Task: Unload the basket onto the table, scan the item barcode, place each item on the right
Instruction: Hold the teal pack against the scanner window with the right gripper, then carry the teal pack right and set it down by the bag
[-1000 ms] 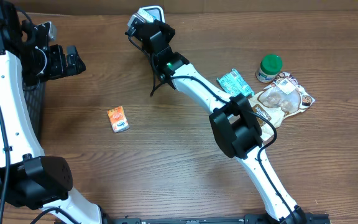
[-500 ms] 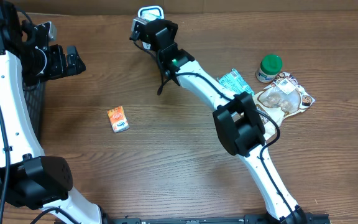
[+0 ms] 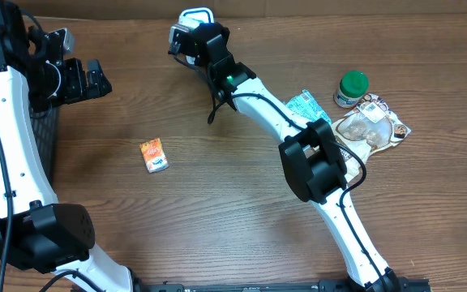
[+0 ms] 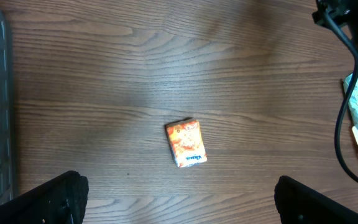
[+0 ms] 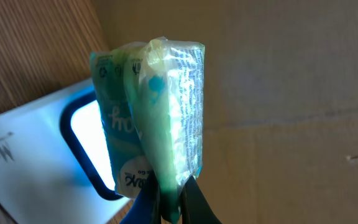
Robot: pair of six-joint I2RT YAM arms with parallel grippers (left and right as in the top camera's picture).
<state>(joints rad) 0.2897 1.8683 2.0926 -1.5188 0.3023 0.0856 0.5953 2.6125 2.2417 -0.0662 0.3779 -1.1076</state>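
The overhead camera looks straight down on the whole tabletop (image 3: 217, 211) from well above, taking in both arms. The left wrist camera also faces down from high up, over the tabletop's middle. These two views share the orange packet (image 3: 154, 154) (image 4: 186, 142). The right wrist camera sits very close at the tabletop's far edge, facing the scanner (image 5: 36, 155) and a cardboard wall (image 5: 291, 93). A green packet (image 5: 160, 106) fills its centre.

Robot lab rigged as a mock checkout: left arm (image 3: 6, 146) and right arm (image 3: 331, 211) over a wood-grain desk (image 3: 217, 211), barcode scanner (image 3: 199, 11) against a cardboard backdrop (image 5: 291, 93), groceries scattered around: orange packet (image 3: 154, 154), green-lidded jar (image 3: 352, 88), snack pouch (image 3: 371, 128).
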